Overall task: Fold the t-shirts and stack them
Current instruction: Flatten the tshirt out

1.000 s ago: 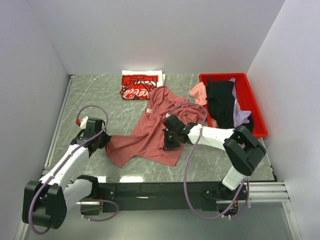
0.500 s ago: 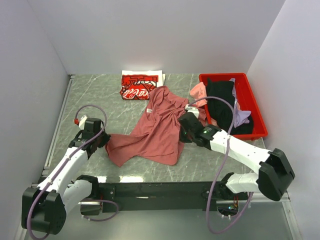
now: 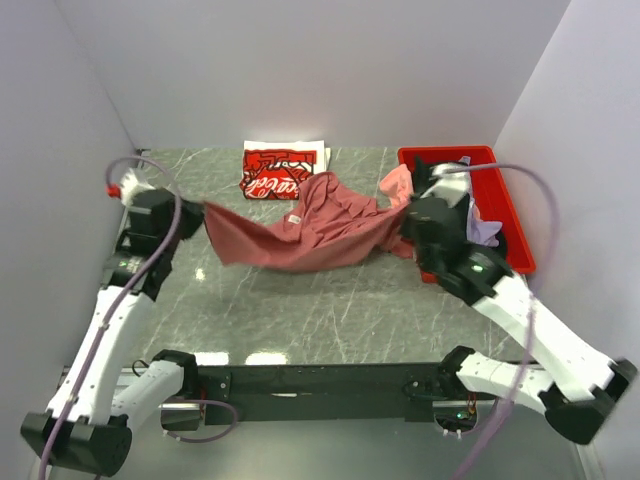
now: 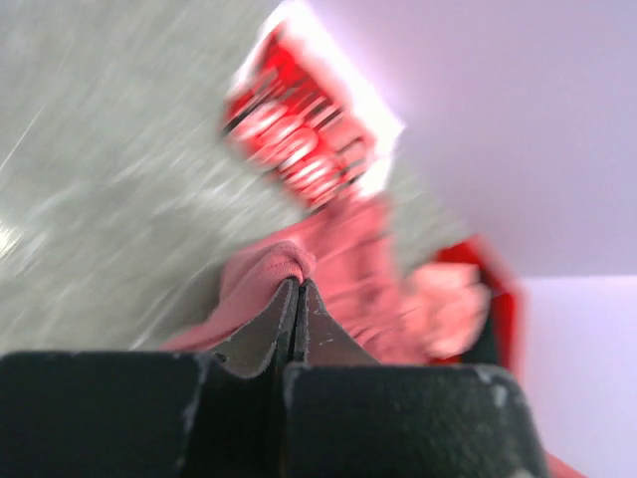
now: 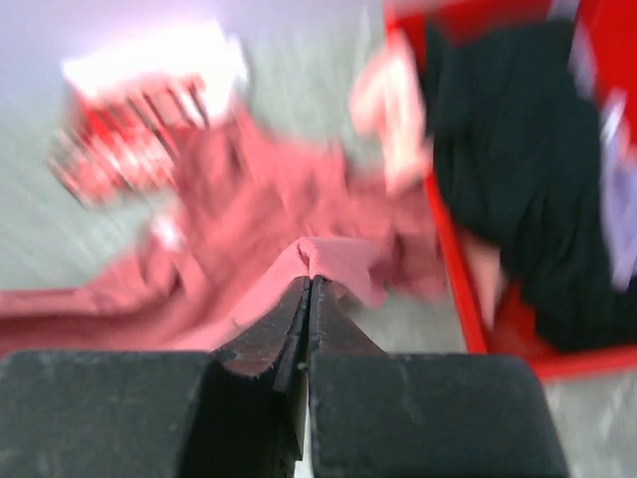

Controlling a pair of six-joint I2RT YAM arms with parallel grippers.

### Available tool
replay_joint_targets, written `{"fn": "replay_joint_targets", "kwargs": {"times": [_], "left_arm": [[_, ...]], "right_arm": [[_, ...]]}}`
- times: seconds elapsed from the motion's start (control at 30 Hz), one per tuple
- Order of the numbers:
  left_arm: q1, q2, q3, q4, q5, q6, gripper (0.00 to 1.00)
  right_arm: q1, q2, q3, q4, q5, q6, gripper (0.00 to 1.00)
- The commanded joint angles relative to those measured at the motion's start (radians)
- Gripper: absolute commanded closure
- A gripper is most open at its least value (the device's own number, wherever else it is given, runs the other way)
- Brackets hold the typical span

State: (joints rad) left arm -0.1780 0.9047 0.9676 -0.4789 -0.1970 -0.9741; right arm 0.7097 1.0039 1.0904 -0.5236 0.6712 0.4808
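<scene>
The dusty-rose t-shirt (image 3: 310, 232) is partly lifted between my two grippers, its back part still lying on the table. My left gripper (image 3: 200, 212) is shut on its left end, seen in the left wrist view (image 4: 296, 281) with cloth (image 4: 269, 269) bunched at the tips. My right gripper (image 3: 402, 222) is shut on its right end, seen in the right wrist view (image 5: 310, 279) with a fold of cloth (image 5: 338, 257) at the tips. The folded red-and-white t-shirt (image 3: 278, 172) lies at the back. The black (image 3: 443, 200), pink (image 3: 397, 184) and lavender (image 3: 484, 231) t-shirts lie in the bin.
The red plastic bin (image 3: 505, 200) stands at the back right, right behind my right gripper. White walls close in the table on the left, back and right. The marble tabletop (image 3: 320, 300) lies under the partly lifted shirt.
Both grippers have risen and moved apart, the left one up and left, the right one up and right. The front of the dusty-rose shirt has left the table and is pulled out between them.
</scene>
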Motion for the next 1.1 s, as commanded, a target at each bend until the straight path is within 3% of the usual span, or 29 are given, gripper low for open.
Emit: {"fn": "replay_joint_targets", "kwargs": {"times": [0.0,0.37,0.73,0.9,1.07], "left_arm": [[0.005,-0.053,0.170,0.016,-0.064,0.008,0.99],[0.005,-0.064,0.647,0.003,-0.087,0.072,0.99],[0.005,-0.029,1.072,0.000,-0.171,0.242,0.99],[0.005,-0.110,1.083,0.109,-0.141,0.305,0.99],[0.005,-0.089,1.230,0.077,-0.153,0.374,0.99]], "right_arm": [[-0.012,-0.109,0.124,0.102,0.131,-0.135,1.00],[-0.013,-0.142,0.548,0.128,-0.064,-0.402,1.00],[-0.013,-0.090,0.965,0.007,-0.436,-0.427,1.00],[-0.012,-0.113,1.011,-0.018,-0.580,-0.378,1.00],[-0.012,-0.149,0.990,-0.006,-0.660,-0.338,1.00]]}}
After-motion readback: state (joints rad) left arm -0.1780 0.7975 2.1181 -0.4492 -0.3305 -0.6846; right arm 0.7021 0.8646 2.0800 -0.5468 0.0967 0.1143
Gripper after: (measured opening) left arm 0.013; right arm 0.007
